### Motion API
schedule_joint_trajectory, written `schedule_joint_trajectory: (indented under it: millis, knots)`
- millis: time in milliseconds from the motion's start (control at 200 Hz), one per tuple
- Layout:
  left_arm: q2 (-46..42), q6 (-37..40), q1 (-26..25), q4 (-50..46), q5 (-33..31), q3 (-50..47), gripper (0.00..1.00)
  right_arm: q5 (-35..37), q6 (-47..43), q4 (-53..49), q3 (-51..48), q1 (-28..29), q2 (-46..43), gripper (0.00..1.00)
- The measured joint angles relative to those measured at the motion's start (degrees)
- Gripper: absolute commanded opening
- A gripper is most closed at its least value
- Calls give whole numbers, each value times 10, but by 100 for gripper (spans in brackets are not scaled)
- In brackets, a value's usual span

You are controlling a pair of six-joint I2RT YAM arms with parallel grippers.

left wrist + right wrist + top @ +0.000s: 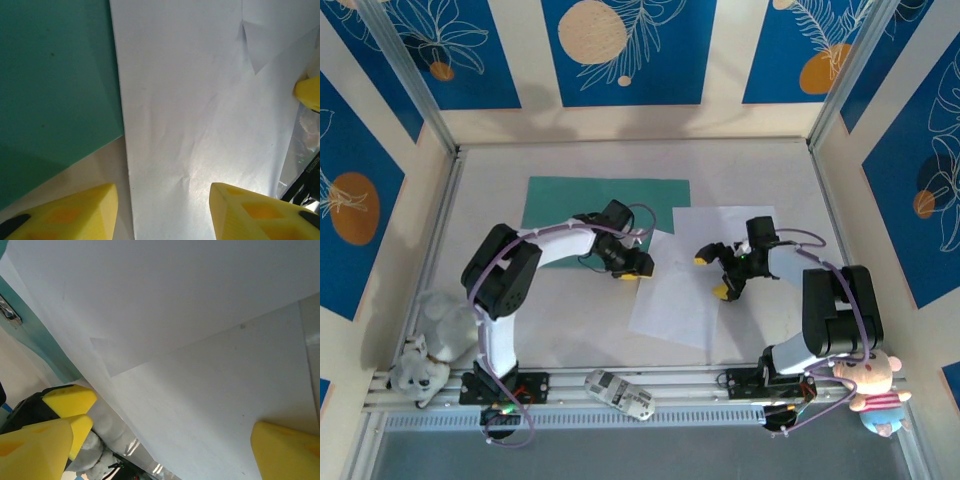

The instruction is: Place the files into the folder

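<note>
Folder (pixel 605 200) (teal, laid flat) is seen toward the back of the surface (pixel 570 320). The files (pixel 670 300) are spread just to its right as two overlapping white sheets. In the left wrist view, one sheet's edge is right up against the folder. Left hand (pixel 636 268) is placed at the sheets' left edge, fingers apart w/ that paper edge seen between them, nothing pinched. Right hand (pixel 711 275) is held over the middle of the sheets, spread wide, nothing gripped.

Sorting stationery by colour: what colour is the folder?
Teal green folder, clearest in the top external view.
</note>
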Motion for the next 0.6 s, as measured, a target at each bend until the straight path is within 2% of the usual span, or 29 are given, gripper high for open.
schedule_joint_trajectory:
  millis: [155, 345, 600]
  knots:
    - [7, -4, -5, 2, 3, 0, 51, 0, 7, -2, 6, 1, 7, 92]
    - [8, -7, -6, 3, 4, 0, 57, 2, 13, -2, 7, 2, 8, 92]
    - [8, -13, -6, 10, 10, -1, 58, 4, 15, -1, 9, 7, 11, 92]
